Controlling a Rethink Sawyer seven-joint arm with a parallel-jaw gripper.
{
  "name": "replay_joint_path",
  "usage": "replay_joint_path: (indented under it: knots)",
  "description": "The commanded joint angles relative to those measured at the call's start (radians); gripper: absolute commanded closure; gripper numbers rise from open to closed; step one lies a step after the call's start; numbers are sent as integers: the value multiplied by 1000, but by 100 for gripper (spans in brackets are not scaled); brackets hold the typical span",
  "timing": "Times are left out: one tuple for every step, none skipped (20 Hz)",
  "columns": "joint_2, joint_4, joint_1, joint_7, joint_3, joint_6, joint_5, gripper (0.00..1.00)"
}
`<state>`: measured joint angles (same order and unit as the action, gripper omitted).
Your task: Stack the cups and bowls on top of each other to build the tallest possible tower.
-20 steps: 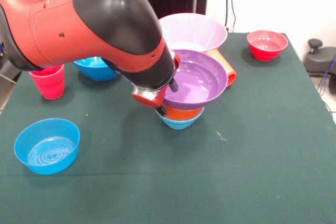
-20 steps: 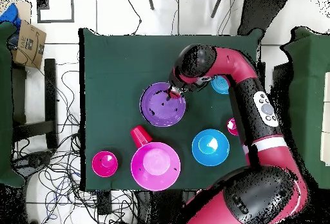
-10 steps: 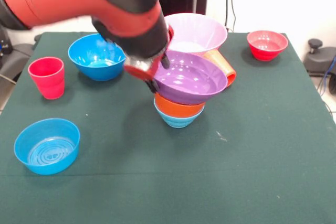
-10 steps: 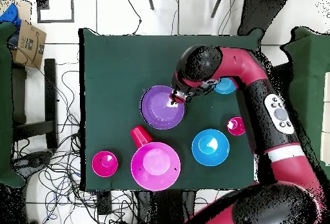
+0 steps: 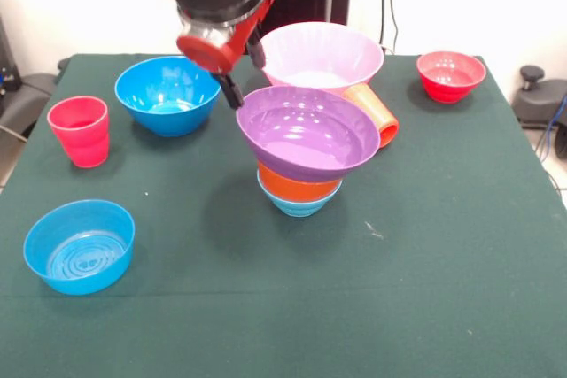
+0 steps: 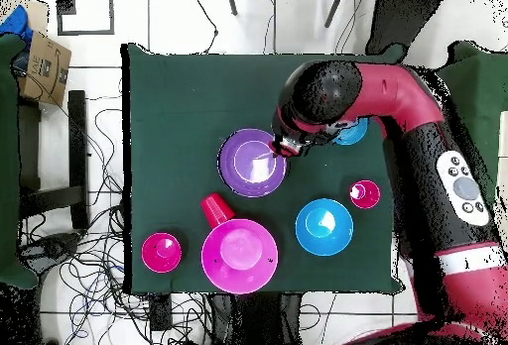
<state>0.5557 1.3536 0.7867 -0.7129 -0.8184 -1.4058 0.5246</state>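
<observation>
Since 1 s ago the gripper (image 5: 241, 66) has risen off the wide purple bowl's (image 5: 306, 133) rim, and its fingers now stand apart, holding nothing, just above that rim's left edge. By my reading 3 pieces are done: the glossy purple bowl sits, tilted, on the small orange bowl (image 5: 299, 187) nested in the small light-blue bowl (image 5: 298, 206). Left loose on the green cloth are the large pink bowl (image 5: 324, 54), deep blue bowl (image 5: 166, 94), small blue bowl (image 5: 79, 246), small red bowl (image 5: 451, 74), the stepped pinkish-red cup (image 5: 80, 130) and the smooth orange-red cup (image 5: 375, 111), which lies on its side.
</observation>
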Motion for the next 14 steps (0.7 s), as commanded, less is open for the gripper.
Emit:
replay_joint_path:
  knots:
    - [42, 91, -42, -83, 60, 4, -12, 0]
    - [51, 93, -43, -78, 58, -2, -18, 0]
    - [51, 89, -43, -70, 60, -6, -18, 0]
    - [48, 86, -45, -63, 61, -6, -16, 0]
    - [43, 84, -46, -56, 62, -3, -13, 0]
    - [39, 81, -47, -49, 63, 0, -11, 0]
    - [36, 80, -48, -45, 65, 5, -7, 0]
    - [32, 80, -48, -42, 67, 10, -2, 0]
    - [29, 80, -49, -42, 68, 17, 2, 0]
    - [27, 83, -47, -44, 71, 28, 6, 0]
    - [24, 83, -50, -54, 76, 40, 13, 0]
    - [21, 83, -52, -73, 83, 66, 22, 0]
    - [18, 84, -53, -92, 91, 92, 32, 0]
    - [9, 80, -57, -118, 100, 132, 44, 0]
